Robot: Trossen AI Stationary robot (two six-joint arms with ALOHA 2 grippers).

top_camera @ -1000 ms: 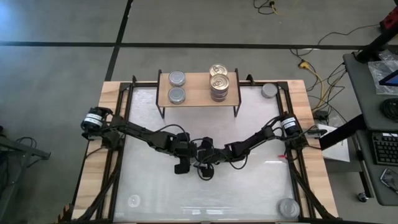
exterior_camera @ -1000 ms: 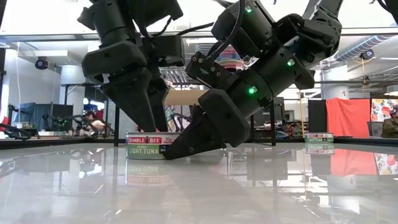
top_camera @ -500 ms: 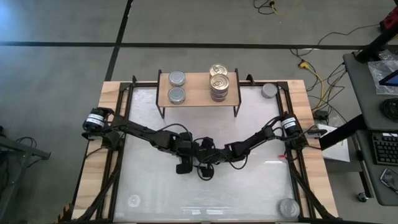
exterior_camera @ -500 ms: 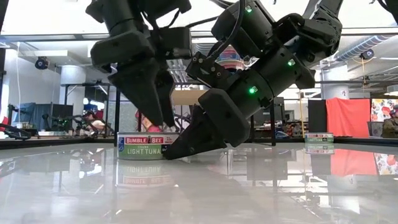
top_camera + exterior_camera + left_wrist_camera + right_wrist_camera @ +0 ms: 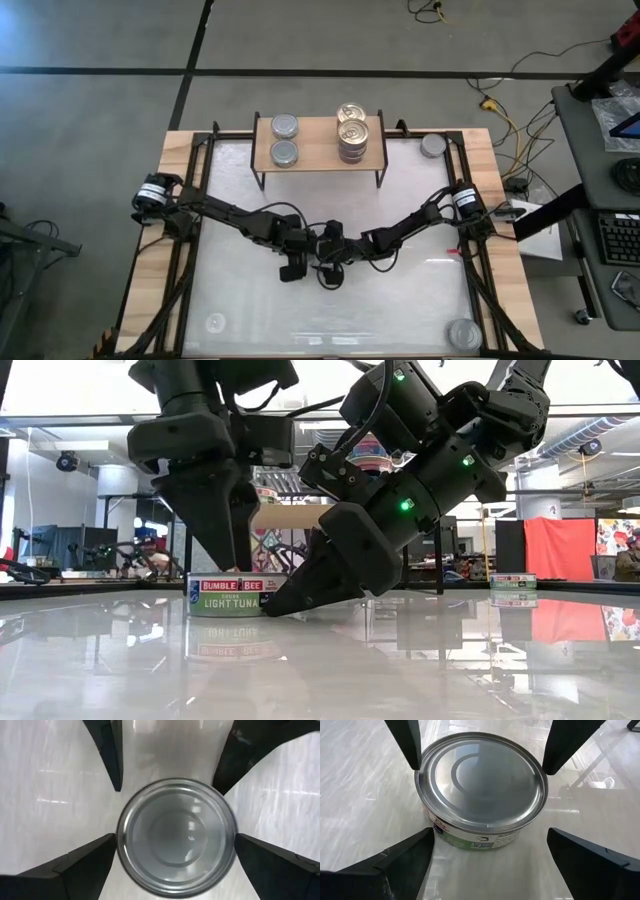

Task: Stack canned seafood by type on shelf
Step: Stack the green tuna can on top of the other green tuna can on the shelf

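Observation:
A silver-lidded tuna can (image 5: 176, 836) stands upright on the white tabletop at mid-table, its label facing the low view (image 5: 225, 595). My left gripper (image 5: 235, 560) points steeply down over it, open, its fingertips level with the lid and one on each side. My right gripper (image 5: 490, 832) comes in low and slanting from the table's right, open, with its fingers on either side of the can (image 5: 480, 785). On the shelf (image 5: 318, 150) at the far edge rest two silver cans (image 5: 285, 140) on the left and a stack of gold-lidded cans (image 5: 352, 135) on the right. My right gripper has one fingertip (image 5: 427, 834) right beside the lower side wall (image 5: 439, 826) of the can; whether it touches I cannot tell. Its other finger stands apart from the can.
One silver can (image 5: 432, 146) sits at the far right corner of the table and another (image 5: 462, 332) at the near right corner. Both arms cross the middle of the table and meet at the tuna can. The shelf has bare board between its two groups.
My left gripper has tipped more upright over the can and turned a little about its own axis. The can stands slightly farther toward the table's left than a second ago. My right gripper has kept still.

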